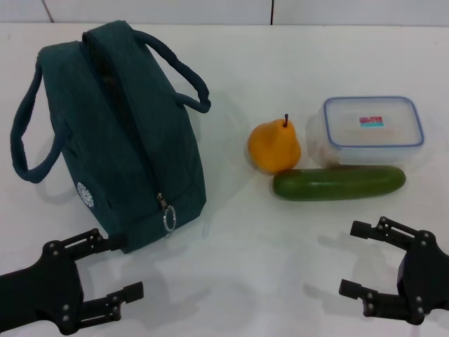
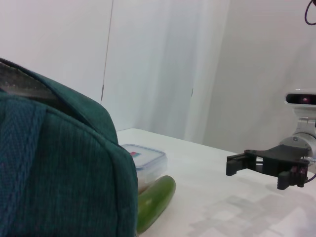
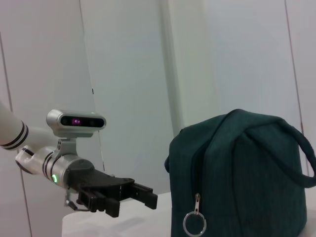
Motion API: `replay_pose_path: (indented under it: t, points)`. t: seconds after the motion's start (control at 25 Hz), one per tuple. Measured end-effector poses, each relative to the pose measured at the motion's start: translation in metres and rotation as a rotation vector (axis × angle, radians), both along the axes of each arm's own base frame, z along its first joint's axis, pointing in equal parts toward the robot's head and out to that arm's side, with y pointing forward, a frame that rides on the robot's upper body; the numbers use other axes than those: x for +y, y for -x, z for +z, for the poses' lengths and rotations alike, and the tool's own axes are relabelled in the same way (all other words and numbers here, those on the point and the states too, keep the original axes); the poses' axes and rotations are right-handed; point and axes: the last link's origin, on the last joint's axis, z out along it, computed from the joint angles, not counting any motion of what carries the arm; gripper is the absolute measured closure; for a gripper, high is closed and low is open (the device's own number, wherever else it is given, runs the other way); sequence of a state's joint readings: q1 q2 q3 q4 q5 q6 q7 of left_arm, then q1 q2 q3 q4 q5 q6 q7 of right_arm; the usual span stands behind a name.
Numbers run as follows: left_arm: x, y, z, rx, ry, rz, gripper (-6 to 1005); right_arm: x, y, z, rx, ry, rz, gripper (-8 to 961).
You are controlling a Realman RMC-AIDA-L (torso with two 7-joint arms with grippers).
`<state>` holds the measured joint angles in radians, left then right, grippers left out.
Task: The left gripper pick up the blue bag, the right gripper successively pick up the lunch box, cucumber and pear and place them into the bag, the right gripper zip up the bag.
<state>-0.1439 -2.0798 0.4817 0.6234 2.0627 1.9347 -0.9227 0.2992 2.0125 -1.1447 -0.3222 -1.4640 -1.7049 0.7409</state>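
The blue bag (image 1: 119, 126) stands upright at the left of the white table (image 1: 238, 260), handles drooping to each side and its zipper ring pull (image 1: 169, 219) hanging at the near end. My left gripper (image 1: 126, 267) hovers just in front of that end, open and holding nothing. To the right, the pear (image 1: 273, 146) stands beside the lunch box (image 1: 373, 126), and the cucumber (image 1: 339, 182) lies along their near side. My right gripper (image 1: 353, 258) is open and empty, nearer than the cucumber. The left wrist view shows the bag (image 2: 59, 168), lunch box (image 2: 145, 160) and cucumber (image 2: 155, 202).
A pale wall (image 1: 210, 10) runs along the table's far edge behind the bag and lunch box. Bare tabletop lies between the two grippers and between the bag and the pear.
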Motion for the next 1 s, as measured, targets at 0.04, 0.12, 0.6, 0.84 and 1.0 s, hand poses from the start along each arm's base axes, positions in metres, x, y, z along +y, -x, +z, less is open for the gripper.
replay_pose_path:
  t: [0.04, 0.12, 0.6, 0.84, 1.0]
  points:
    - [0.000, 0.000, 0.000, 0.000, 0.000, 0.001, 229, 0.000, 0.000, 0.000, 0.002, -0.001, 0.000, 112]
    - [-0.001, 0.000, 0.000, 0.000, 0.000, 0.002, 229, 0.000, 0.000, 0.000, 0.003, -0.001, 0.000, 112]
    - [-0.001, 0.002, 0.004, -0.036, 0.049, 0.079, 231, 0.000, 0.000, 0.000, 0.004, 0.000, -0.001, 112]
    - [-0.002, 0.013, 0.021, -0.114, 0.079, 0.272, 232, 0.001, 0.000, 0.000, 0.001, -0.004, -0.007, 111]
    - [0.010, 0.015, 0.041, -0.244, 0.100, 0.438, 233, 0.001, 0.000, 0.000, 0.001, -0.005, -0.008, 112]
